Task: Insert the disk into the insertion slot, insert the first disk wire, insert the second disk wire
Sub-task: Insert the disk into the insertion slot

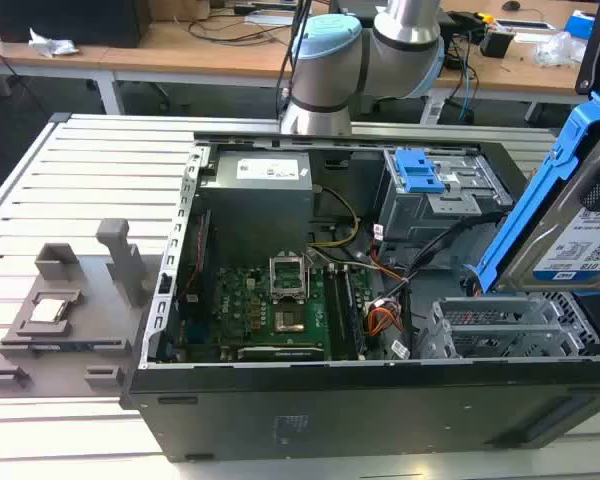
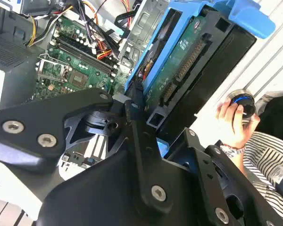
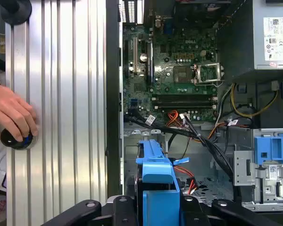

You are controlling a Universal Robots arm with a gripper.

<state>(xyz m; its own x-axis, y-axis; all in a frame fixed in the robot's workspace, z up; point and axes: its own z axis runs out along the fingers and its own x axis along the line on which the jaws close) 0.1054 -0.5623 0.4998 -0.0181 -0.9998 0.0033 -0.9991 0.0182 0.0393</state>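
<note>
The disk (image 1: 580, 235), a silver drive with a white-and-blue label in a bright blue caddy, hangs tilted above the open computer case at the exterior view's right. My gripper (image 3: 158, 209) is shut on it, black fingers (image 3: 125, 207) on either side of the caddy (image 3: 156, 169). In the second wrist view the disk's green circuit-board side (image 2: 179, 70) shows. The insertion slot (image 1: 500, 330), a silver-grey perforated cage, lies just below the disk in the case's near right corner. Loose orange, red and black wires (image 1: 382, 318) lie beside the slot; which ones are the disk wires I cannot tell.
A grey cage with a blue latch (image 1: 435, 190) stands behind the slot. The motherboard (image 1: 270, 300) and the power supply (image 1: 260, 190) fill the rest of the case. A grey fixture (image 1: 60, 310) sits on the slatted table. A person's hand (image 3: 12, 117) rests on a black knob (image 3: 16, 139).
</note>
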